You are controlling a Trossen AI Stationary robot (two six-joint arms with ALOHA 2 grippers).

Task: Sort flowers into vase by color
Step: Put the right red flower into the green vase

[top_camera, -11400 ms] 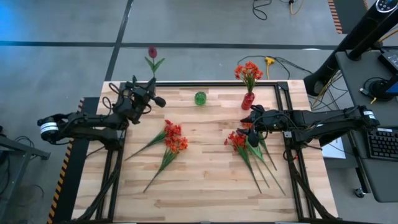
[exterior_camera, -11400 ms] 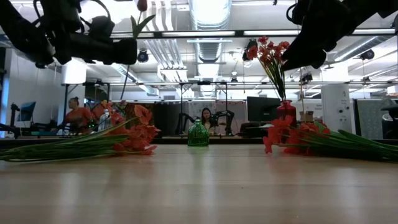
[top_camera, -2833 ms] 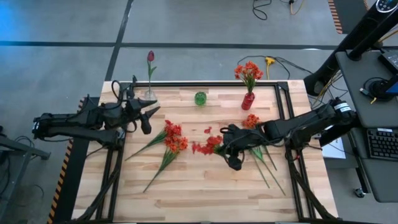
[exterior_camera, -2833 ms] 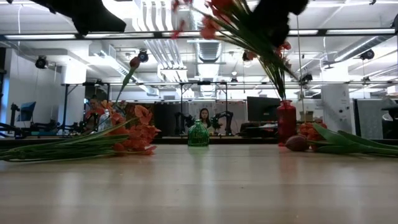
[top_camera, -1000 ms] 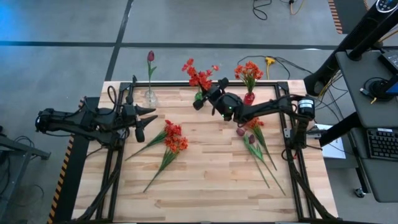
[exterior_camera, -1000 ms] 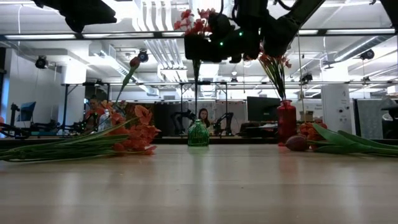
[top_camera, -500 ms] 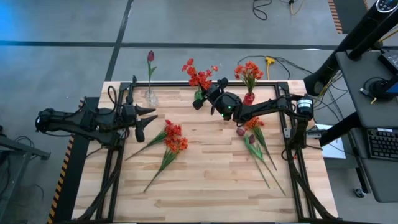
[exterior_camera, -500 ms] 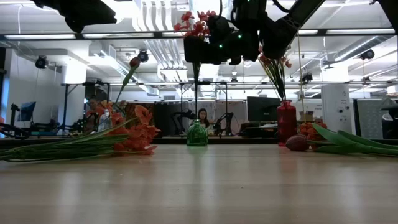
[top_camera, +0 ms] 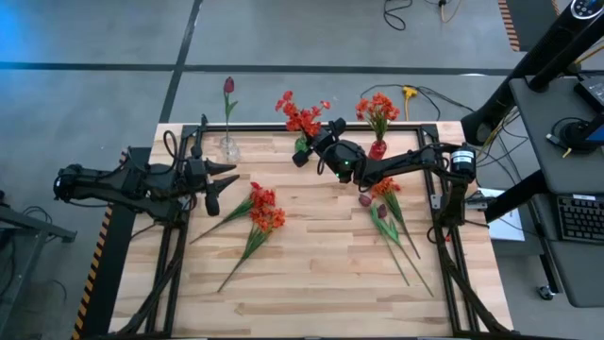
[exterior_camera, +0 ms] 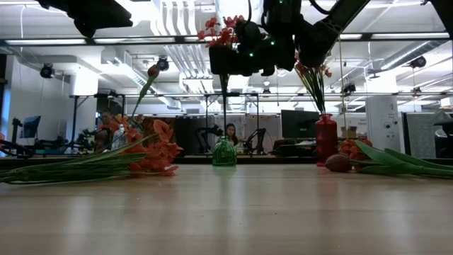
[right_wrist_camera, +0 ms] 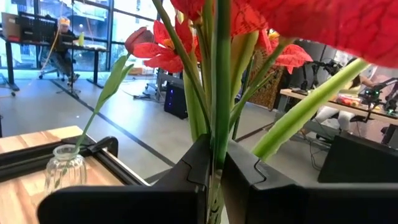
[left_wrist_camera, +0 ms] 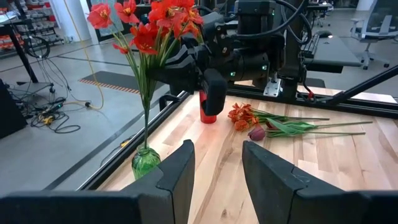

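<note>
A bunch of red flowers [top_camera: 300, 113] stands upright over the small green vase [exterior_camera: 224, 153] at the middle of the table's far edge. My right gripper [exterior_camera: 225, 60] is shut on its stems. My left gripper [top_camera: 219, 179] stands open near the table's left edge, nothing between its fingers [left_wrist_camera: 177, 171]. A maroon tulip [top_camera: 227, 85] stands in a clear vase [top_camera: 227, 147] at the far left. Orange flowers [top_camera: 377, 107] stand in a red vase [top_camera: 377, 149]. More orange flowers [top_camera: 262, 210] lie on the table's left half. My right gripper pinches the red flowers' green stems [right_wrist_camera: 217, 124] between its two fingers, not far below the blooms. The fingers come about level from the table's right and lie across the stems. The bunch stands upright, and its thin lower stem [left_wrist_camera: 147, 106] runs down into the green vase's mouth.
Maroon tulips and an orange flower [top_camera: 385, 203] lie on the table's right half, stems toward the near right. The middle and near part of the wooden top [top_camera: 321, 274] is bare. A black frame [top_camera: 283, 127] runs along the far edge.
</note>
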